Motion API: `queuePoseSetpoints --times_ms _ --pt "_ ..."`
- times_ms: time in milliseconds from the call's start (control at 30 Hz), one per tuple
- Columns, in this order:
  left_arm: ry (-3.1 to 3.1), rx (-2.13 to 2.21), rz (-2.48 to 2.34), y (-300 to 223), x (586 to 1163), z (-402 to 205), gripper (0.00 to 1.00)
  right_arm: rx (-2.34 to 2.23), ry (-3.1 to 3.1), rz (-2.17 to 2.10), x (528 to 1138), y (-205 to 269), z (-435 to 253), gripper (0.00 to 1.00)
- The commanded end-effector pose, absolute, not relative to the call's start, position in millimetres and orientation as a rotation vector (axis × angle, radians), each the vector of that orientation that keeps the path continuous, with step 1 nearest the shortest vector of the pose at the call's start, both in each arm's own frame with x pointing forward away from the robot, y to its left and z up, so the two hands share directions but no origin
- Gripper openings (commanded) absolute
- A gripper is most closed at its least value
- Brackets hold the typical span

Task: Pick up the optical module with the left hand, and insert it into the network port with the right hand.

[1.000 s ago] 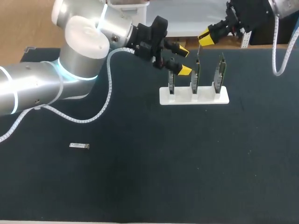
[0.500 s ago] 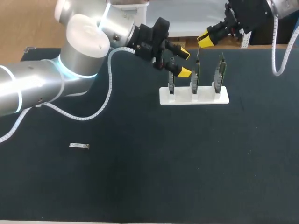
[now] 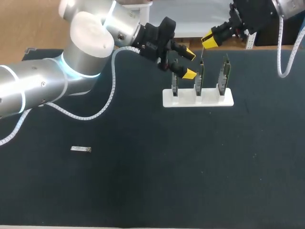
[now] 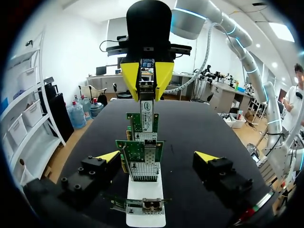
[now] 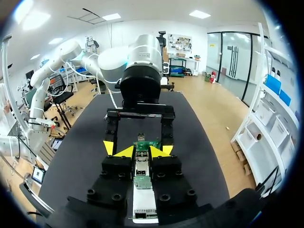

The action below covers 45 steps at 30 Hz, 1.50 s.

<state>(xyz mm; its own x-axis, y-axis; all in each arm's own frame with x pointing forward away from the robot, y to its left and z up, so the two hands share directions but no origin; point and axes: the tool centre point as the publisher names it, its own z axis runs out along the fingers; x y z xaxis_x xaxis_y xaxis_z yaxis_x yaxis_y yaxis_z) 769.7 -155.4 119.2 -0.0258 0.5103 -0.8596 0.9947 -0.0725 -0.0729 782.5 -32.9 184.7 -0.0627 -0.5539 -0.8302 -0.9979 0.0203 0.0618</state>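
Pickup done: the module (image 3: 81, 149) is in the right gripper, clear of the left gripper (image 3: 188, 63) (jaws spread, beside the rack (image 3: 198, 100)). The right gripper (image 3: 208, 39) pinches this metal piece (image 4: 147, 88); the left has nothing to fetch.

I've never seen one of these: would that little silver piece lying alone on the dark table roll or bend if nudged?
The silver piece looks boxy and lies flat, so it would probably slide, not roll. Its metallic sheen suggests it is stiff. Being small and low, it may be fiddly to pinch.
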Motion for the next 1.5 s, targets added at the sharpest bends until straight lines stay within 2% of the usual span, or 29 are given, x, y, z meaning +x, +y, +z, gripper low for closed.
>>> queuePoseSetpoints --times_ms 33,1500 --pt "1.598 1.645 -1.019 -155.0 771.3 117.9 1.00 -1.593 1.681 0.919 781.7 -33.0 184.1 0.00" --pt "1.599 1.654 -1.011 -158.8 773.3 117.4 1.00 -1.600 1.670 0.931 785.0 -32.7 183.0 0.00"
